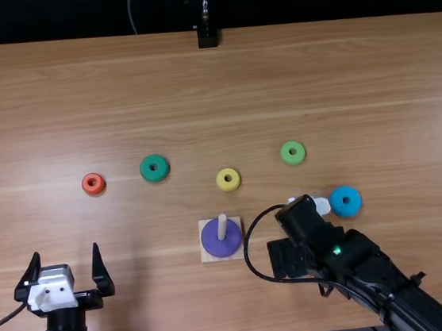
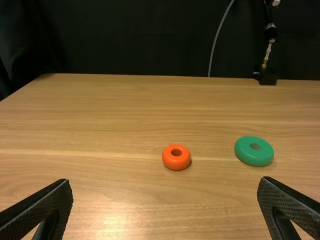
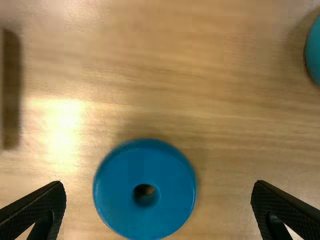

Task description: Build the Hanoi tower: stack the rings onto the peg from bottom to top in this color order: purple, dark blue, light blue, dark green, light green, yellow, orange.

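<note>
Ahead of the black-and-white left claw [image 1: 65, 251], an orange-red ring [image 1: 86, 186] and dark green ring [image 1: 146, 172]. Left of the right claw [image 1: 306, 224], a purple ring [image 1: 210, 241]; beyond, yellow ring [image 1: 221, 183], light green ring [image 1: 285, 158]; rightward, light blue ring [image 1: 338, 208]; beneath, dark blue ring [image 3: 115, 185]. Bench [image 1: 337, 64]: light brown, streaky grain.

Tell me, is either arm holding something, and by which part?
Nothing is held. Both arms' jaws stand open; a blue ring shows between the right arm's, with a gap on either side.

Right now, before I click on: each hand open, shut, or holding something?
Left hand: open, holding nothing.
Right hand: open, not gripping the blue ring before it.
</note>
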Controlling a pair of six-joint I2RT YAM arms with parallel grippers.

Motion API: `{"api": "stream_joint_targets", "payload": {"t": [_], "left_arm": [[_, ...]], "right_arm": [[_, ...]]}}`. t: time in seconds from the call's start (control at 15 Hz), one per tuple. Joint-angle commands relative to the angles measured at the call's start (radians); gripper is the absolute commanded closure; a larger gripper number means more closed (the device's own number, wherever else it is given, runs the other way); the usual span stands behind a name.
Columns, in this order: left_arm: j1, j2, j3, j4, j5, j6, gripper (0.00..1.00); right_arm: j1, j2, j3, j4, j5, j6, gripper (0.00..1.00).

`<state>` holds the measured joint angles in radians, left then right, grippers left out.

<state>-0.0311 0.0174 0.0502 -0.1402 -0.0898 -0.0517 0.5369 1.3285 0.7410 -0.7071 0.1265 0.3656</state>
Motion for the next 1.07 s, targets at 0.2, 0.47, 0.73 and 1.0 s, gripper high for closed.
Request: {"api": "stream_joint_targets", "payload": {"t": [0.2, 0.47, 0.73, 1.0], "left_arm": [[0.003, -0.017, -0.05, -0.016, -0.002, 0.009, 0.0], [0.003, -0.017, -0.05, -0.016, -0.002, 0.011, 0.0], [0.003, -0.017, -0.05, -0.014, -0.002, 0.011, 0.0], [0.003, -0.017, -0.05, -0.016, -0.002, 0.011, 0.0]], "right_arm": [[0.021, 0.092, -0.015, 0.018, 0.012, 0.008, 0.0], [0.021, 0.098, -0.015, 0.018, 0.006, 0.01, 0.0], [0.023, 0.098, -0.015, 0.018, -0.044, 0.117, 0.0], [0.021, 0.1, -0.015, 0.019, -0.044, 0.115, 0.0]]}}
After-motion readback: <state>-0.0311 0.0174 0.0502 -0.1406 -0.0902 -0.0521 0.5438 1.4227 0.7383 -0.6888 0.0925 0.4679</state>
